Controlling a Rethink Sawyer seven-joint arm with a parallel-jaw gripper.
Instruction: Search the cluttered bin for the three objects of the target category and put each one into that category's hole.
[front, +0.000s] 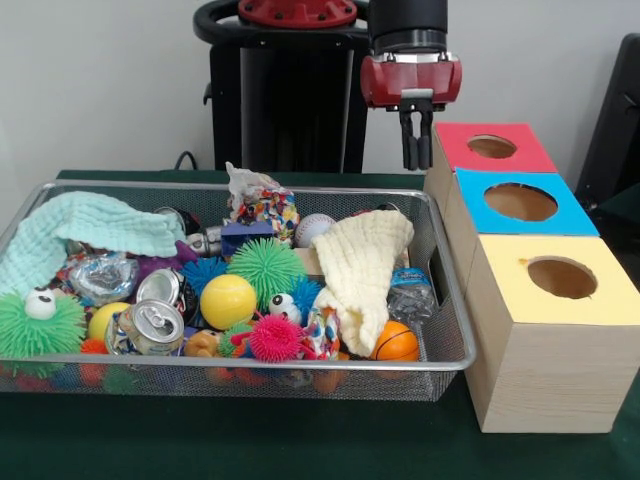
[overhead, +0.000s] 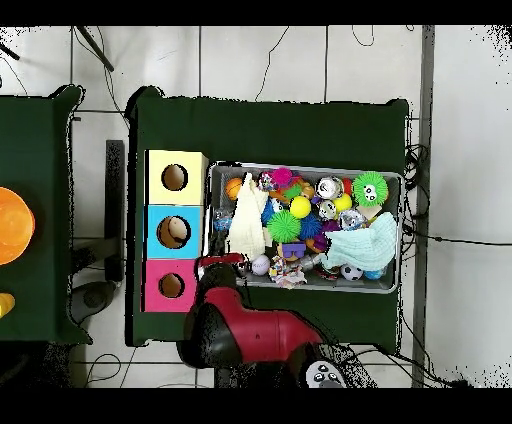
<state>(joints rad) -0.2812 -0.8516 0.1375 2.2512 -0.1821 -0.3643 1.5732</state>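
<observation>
My gripper (front: 416, 165) hangs shut and empty above the far right corner of the wire bin (front: 250, 362), just left of the red box (front: 455, 140). In the overhead view the arm's red head (overhead: 215, 268) covers it. The bin holds a yellow ball (front: 228, 301), a small orange basketball (front: 397, 341), a baseball (front: 313, 228), crushed cans (front: 150, 328), a green spiky ball (front: 266, 268), a pink spiky one (front: 275, 338) and a crumpled bottle (front: 410, 295). A pale yellow cloth (front: 365, 265) and a mint cloth (front: 90, 228) cover part of the pile.
Three wooden boxes stand in a row right of the bin, each with a round hole on top: red farthest, blue (front: 575, 215) in the middle, yellow (front: 600, 300) nearest. From above they are yellow (overhead: 195, 160), blue (overhead: 155, 215) and red (overhead: 155, 300).
</observation>
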